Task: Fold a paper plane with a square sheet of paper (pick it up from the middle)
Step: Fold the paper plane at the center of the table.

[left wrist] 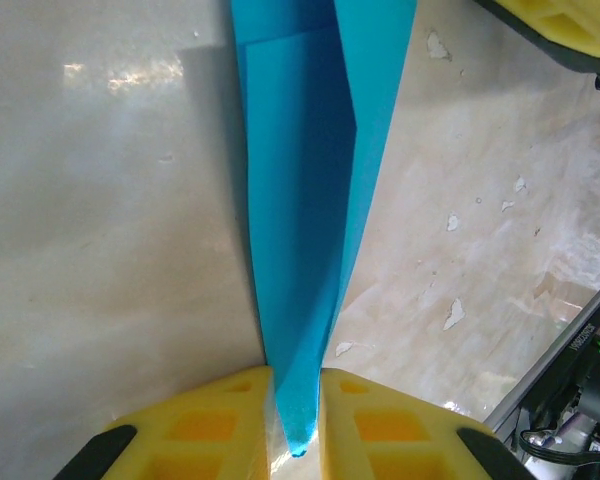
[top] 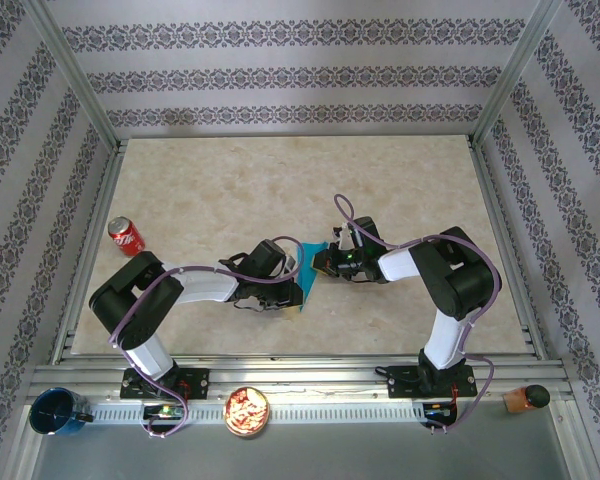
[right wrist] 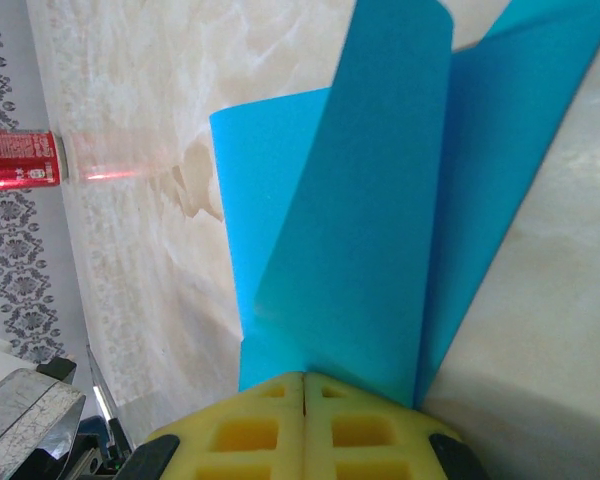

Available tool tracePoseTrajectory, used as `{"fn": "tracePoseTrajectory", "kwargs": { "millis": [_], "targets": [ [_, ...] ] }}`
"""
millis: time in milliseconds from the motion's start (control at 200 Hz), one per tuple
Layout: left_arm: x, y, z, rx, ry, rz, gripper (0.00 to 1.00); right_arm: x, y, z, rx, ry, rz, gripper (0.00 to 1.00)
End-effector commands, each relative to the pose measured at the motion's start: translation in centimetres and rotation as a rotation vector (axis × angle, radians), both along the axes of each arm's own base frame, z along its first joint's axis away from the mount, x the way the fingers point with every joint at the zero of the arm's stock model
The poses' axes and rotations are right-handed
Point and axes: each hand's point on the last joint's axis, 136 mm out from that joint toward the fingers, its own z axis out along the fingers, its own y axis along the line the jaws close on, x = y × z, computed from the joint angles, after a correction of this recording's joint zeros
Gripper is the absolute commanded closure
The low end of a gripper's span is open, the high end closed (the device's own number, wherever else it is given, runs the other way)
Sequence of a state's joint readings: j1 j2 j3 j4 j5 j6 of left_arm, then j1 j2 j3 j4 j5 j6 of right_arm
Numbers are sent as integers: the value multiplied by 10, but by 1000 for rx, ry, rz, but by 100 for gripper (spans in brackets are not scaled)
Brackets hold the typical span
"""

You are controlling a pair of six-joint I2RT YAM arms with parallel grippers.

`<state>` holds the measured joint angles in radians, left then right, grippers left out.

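Note:
The square sheet of paper (top: 308, 271) is bright turquoise-blue and stands folded above the middle of the table, held by my right gripper. My left gripper (top: 294, 279) comes in from the left. In the left wrist view the folded paper (left wrist: 305, 200) narrows down between the yellow fingers (left wrist: 210, 425), and the left gripper (left wrist: 295, 390) is part open around its lower tip. My right gripper (top: 326, 262) comes in from the right. In the right wrist view its yellow fingers (right wrist: 250, 430) are pressed together, the right gripper (right wrist: 305, 378) is at the paper's edge, and the paper (right wrist: 360, 250) fans upward in overlapping layers.
A red soda can (top: 126, 237) stands at the left of the table, and the right wrist view has the red soda can (right wrist: 15, 160) too. Along the near rail stand a dark blue cup (top: 58, 412), a bowl of snacks (top: 247, 411) and a small brown bottle (top: 525, 399). Metal frame posts border the table.

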<state>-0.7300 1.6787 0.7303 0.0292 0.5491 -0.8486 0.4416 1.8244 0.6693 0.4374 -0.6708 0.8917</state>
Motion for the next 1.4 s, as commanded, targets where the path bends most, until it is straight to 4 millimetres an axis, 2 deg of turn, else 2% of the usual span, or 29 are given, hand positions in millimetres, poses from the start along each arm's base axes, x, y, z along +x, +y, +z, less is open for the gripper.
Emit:
{"fn": "tracePoseTrajectory", "kwargs": {
  "millis": [0, 475, 630, 764, 884, 1034, 1124, 1234, 1399],
  "targets": [
    [-15, 3, -12, 35, 52, -24, 83, -11, -5, -28, -82, 43, -18, 94],
    [-21, 9, -19, 56, 68, -23, 93, -11, -5, -30, -87, 45, -21, 94],
    [-23, 9, -16, 41, 67, -20, 91, -11, -5, -30, -86, 47, -22, 94],
    [-25, 7, -12, 18, 67, -27, 85, -11, -5, -30, -88, 48, -23, 94],
    [-28, 7, -11, 14, 74, -32, 84, -11, -6, -31, -90, 48, -24, 94],
    [-30, 8, -11, 10, 76, -40, 94, -11, -6, -31, -92, 49, -26, 94],
    [-31, 6, -7, -9, 66, -43, 94, -11, -6, -31, -93, 50, -26, 94],
    [-30, 6, 0, -27, 48, -37, 92, -10, -6, -31, -91, 48, -27, 94],
    [-28, 5, 12, -57, 16, -30, 82, -10, -5, -30, -92, 47, -27, 94]
  ]
}}
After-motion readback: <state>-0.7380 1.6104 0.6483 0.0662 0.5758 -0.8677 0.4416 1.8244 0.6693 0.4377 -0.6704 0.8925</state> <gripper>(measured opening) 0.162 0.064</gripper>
